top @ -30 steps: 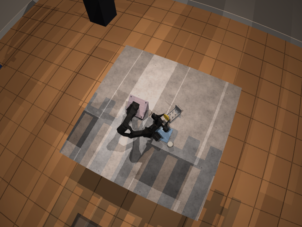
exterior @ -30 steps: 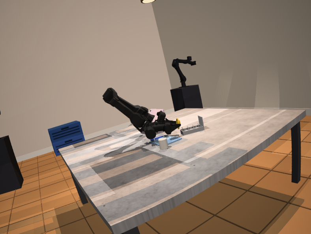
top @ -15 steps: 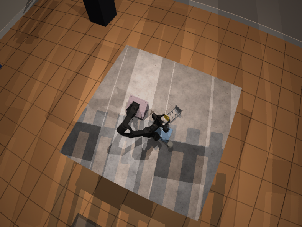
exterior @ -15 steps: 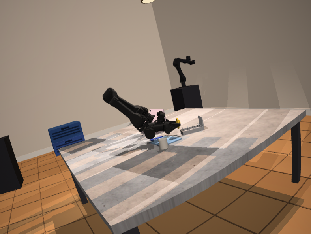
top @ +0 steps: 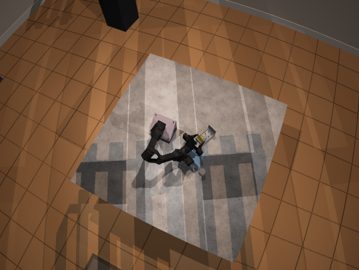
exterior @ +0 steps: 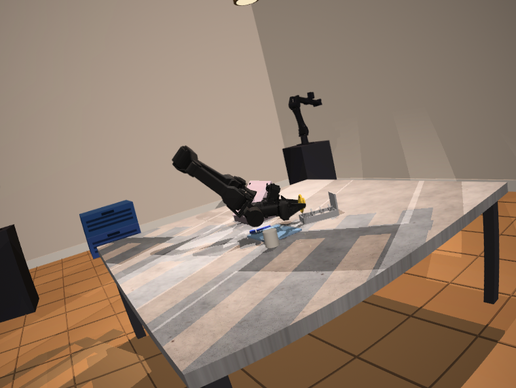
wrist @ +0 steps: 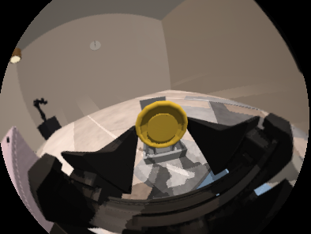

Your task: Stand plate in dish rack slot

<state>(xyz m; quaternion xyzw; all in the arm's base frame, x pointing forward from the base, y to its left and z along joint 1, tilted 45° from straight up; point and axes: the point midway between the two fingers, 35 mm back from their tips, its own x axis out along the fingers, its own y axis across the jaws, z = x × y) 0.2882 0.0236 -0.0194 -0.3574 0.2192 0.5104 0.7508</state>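
Observation:
A small yellow plate point(top: 199, 137) point(exterior: 300, 202) point(wrist: 161, 126) stands on edge between my fingers. My gripper point(top: 198, 139) point(exterior: 296, 204) point(wrist: 161, 123) is shut on the plate and holds it low, at the near end of the grey dish rack point(top: 208, 134) point(exterior: 320, 213) point(wrist: 164, 155). In the wrist view the plate faces the camera and covers most of the rack behind it. I cannot tell whether the plate's lower edge sits between the rails. The arm stretches low over the table from its pink base point(top: 168, 125) point(exterior: 260, 189).
A blue cloth point(top: 197, 161) point(exterior: 287, 232) lies under the arm's wrist, with a blue pen point(exterior: 259, 229) on it. A beige cup point(top: 202, 172) point(exterior: 270, 237) stands in front of it. A second arm on a black pedestal point(exterior: 309, 160) stands beyond the table point(exterior: 233, 309).

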